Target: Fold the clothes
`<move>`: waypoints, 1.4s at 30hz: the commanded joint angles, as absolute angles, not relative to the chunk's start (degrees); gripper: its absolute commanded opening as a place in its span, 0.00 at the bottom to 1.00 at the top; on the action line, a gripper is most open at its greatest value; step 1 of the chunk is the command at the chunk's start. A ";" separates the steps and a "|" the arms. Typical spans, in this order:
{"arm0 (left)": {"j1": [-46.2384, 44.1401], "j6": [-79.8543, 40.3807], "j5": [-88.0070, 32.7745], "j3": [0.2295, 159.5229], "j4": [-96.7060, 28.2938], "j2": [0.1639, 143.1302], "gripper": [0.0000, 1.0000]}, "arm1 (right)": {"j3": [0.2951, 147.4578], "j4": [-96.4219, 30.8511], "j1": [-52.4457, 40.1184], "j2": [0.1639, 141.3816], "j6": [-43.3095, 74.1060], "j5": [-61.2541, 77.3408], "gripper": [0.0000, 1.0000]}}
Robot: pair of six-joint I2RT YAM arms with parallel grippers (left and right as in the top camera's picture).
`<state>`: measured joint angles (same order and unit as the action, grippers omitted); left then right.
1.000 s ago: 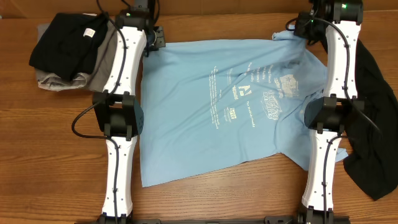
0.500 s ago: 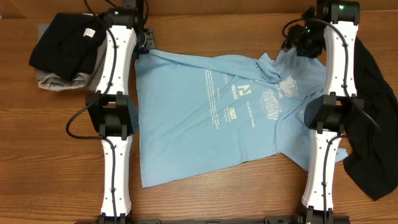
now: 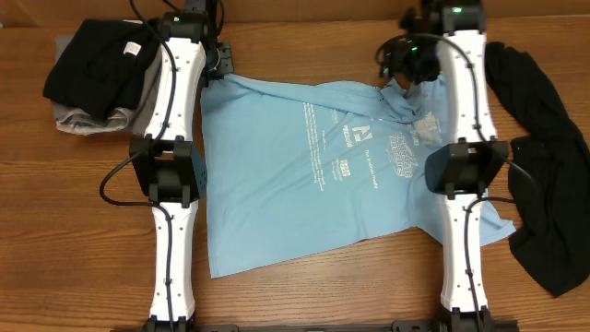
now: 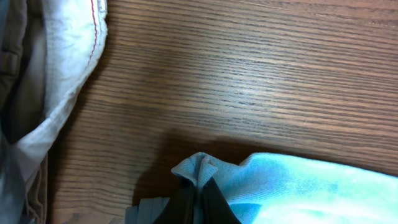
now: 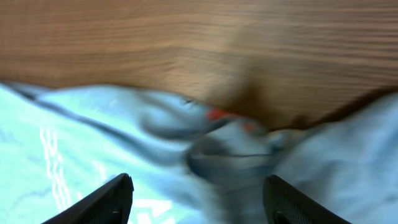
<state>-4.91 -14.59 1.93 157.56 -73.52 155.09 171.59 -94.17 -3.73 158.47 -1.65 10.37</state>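
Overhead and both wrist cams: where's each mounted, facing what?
Overhead: above the brown wooden table, looking straight down; both white arms show, over a light blue cloth T-shirt.
Left wrist: on left gripper, looking down; shut fingers pinch the T-shirt's edge.
Right wrist: on right gripper, looking down; open fingers flank bunched T-shirt.
Shared: T-shirt and table.

Light blue white-printed cloth T-shirt (image 3: 277, 184) lies spread, its top edge rumpled. Black-over-grey folded garments (image 3: 92, 74) sit far left. A crumpled black cloth (image 3: 546, 175) sprawls right.

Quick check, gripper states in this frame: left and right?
Left gripper: closed, pinching an edge of the light blue T-shirt.
Right gripper: open, above the shirt's bunched cloth.
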 commanded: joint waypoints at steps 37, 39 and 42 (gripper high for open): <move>-5.06 -13.69 1.89 159.79 -73.45 155.76 0.04 | 167.39 -82.08 -1.98 155.79 1.76 6.11 0.04; -4.89 -13.69 1.85 161.23 -73.71 155.76 0.04 | 167.39 -80.93 -1.23 154.58 2.07 6.09 0.04; -4.80 -13.69 1.87 164.81 -74.35 155.76 0.04 | 167.39 -78.48 0.08 152.90 3.66 6.55 0.04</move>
